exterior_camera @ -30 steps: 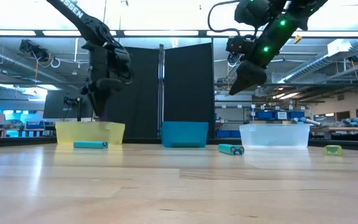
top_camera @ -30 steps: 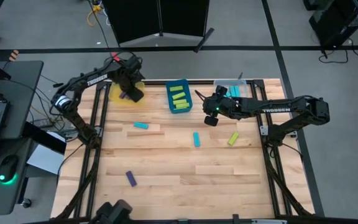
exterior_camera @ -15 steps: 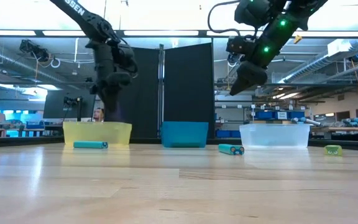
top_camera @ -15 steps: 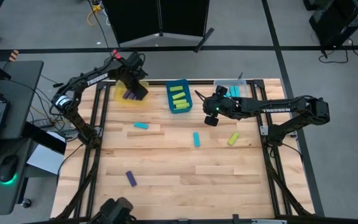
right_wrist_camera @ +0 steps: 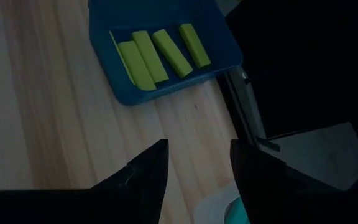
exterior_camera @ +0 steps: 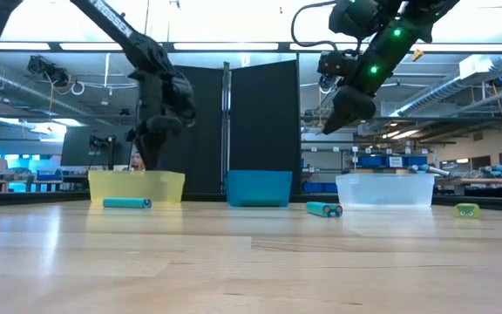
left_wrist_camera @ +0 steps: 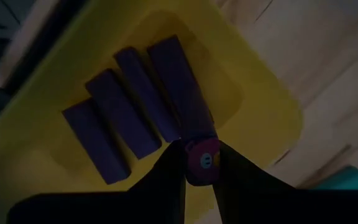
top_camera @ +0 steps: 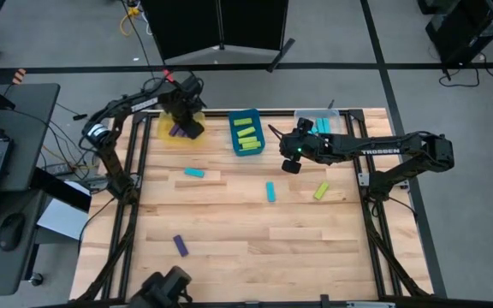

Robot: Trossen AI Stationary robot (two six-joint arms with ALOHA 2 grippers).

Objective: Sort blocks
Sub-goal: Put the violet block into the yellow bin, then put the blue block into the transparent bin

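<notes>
Left gripper (left_wrist_camera: 201,163): hanging over the yellow bin (left_wrist_camera: 263,106); fingers pinching one end of a purple block (left_wrist_camera: 182,106), beside three more purple blocks (left_wrist_camera: 114,124) lying in that bin
Right gripper (top_camera: 291,162): hovering mid-table near the blue bin (right_wrist_camera: 160,93); fingers spread, holding nothing
Loose blocks: two cyan (top_camera: 194,172), one lime (top_camera: 321,190), one purple (top_camera: 180,245) lying on the table (top_camera: 255,231); four lime blocks (right_wrist_camera: 160,53) sitting in the blue bin

Four lime blocks (right_wrist_camera: 160,54) in blue bin (right_wrist_camera: 222,28)
</notes>
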